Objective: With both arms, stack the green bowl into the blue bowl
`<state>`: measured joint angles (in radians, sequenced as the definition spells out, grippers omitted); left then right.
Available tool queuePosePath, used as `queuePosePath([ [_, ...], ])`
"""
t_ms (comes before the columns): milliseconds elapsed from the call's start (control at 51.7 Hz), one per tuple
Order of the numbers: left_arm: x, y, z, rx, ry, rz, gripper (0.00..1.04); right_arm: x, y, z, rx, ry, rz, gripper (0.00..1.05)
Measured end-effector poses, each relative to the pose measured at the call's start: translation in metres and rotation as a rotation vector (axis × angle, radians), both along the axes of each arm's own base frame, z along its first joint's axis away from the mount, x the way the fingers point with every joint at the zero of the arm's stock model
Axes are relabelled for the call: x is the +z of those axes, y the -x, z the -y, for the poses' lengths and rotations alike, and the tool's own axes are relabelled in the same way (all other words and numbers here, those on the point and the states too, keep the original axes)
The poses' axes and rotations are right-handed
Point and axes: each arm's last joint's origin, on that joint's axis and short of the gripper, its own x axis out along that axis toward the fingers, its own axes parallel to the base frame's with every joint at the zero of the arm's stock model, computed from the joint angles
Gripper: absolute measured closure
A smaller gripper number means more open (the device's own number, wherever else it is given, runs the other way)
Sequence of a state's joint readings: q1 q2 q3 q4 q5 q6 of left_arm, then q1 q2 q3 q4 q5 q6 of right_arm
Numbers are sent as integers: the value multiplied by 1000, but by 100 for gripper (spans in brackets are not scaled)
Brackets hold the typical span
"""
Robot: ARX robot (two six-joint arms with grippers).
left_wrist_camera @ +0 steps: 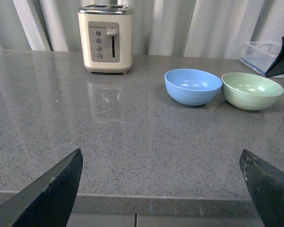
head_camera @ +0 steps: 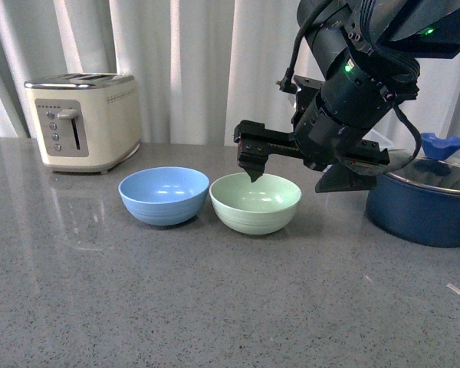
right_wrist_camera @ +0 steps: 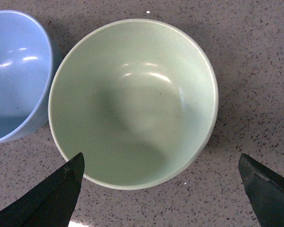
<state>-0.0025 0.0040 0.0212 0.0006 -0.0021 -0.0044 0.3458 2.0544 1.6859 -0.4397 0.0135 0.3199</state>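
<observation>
The blue bowl [head_camera: 164, 195] and the green bowl [head_camera: 255, 202] stand upright side by side on the grey counter, nearly touching, blue to the left. My right gripper [head_camera: 290, 181] hangs open just above the green bowl's far rim, pointing down. In the right wrist view the green bowl [right_wrist_camera: 132, 101] lies empty below, the open right gripper [right_wrist_camera: 161, 156] spans its near edge, and part of the blue bowl [right_wrist_camera: 14, 71] shows beside it. My left gripper [left_wrist_camera: 161, 152] is open over the counter's front edge, far from the blue bowl [left_wrist_camera: 193, 86] and the green bowl [left_wrist_camera: 252, 90].
A cream toaster [head_camera: 83, 120] stands at the back left. A dark navy pot [head_camera: 428, 203] with a glass lid sits right of the green bowl, under the right arm. A clear container [left_wrist_camera: 260, 54] lies behind the bowls. White curtains close the back.
</observation>
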Motion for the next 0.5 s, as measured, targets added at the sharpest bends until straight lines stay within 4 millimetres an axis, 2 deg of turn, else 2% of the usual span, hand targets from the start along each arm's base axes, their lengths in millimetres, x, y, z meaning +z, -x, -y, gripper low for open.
queuePosePath([
  [271, 0, 0, 0, 0, 0, 0, 7, -11, -14, 23, -12, 1, -11, 10],
  [503, 0, 0, 0, 0, 0, 0, 7, -27, -21, 27, -8, 13, -37, 10],
])
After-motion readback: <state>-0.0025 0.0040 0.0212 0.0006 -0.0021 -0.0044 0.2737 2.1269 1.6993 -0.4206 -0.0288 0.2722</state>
